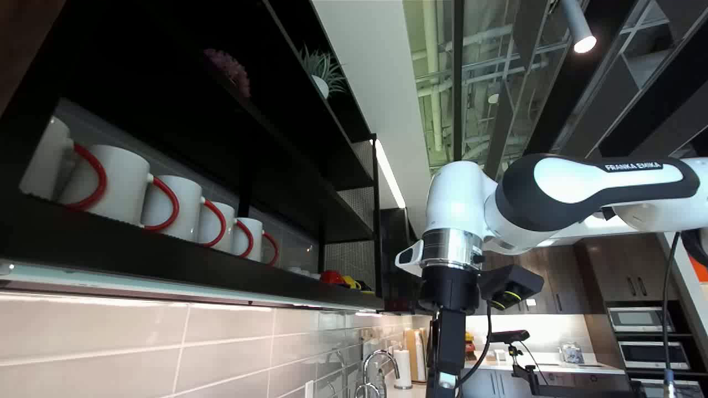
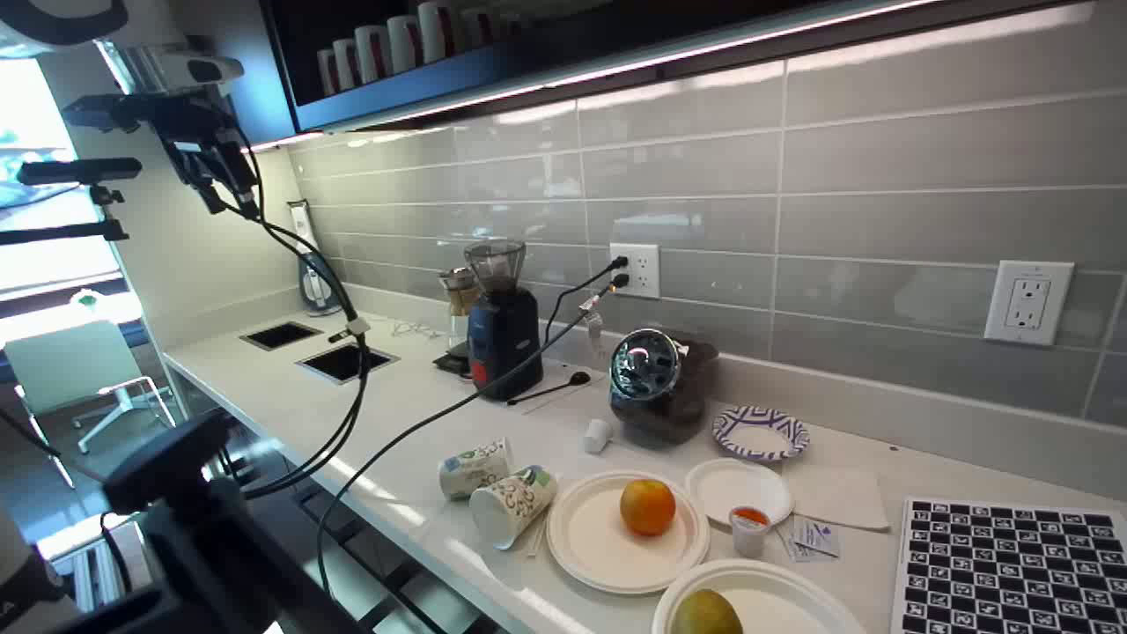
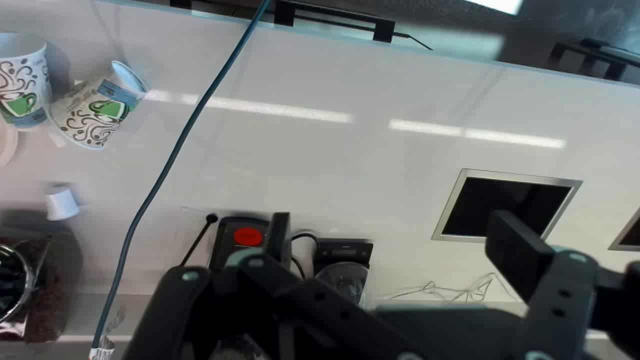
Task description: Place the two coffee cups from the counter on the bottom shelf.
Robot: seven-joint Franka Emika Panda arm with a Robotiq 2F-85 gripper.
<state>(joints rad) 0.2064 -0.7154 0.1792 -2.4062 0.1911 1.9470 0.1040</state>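
A black-and-white arm [image 1: 462,193] wears a "FRANKA EMIKA" label [image 1: 633,166]; below its silver collar [image 1: 451,247], gripper [image 3: 396,235] and cable [image 1: 489,331] are black.

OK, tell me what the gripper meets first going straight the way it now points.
Probably the counter, between the scale and the nearer framed opening; the open gripper points down there in the wrist view. Depth is unclear, so the exact spot is a guess.

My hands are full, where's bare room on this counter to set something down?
In the wrist view, the widest bare stretch of counter lies between the cable, the grinder, the front edge and the square openings. A narrower patch separates the cable from the coffee cups. Beyond the cups, plates and fruit crowd together.
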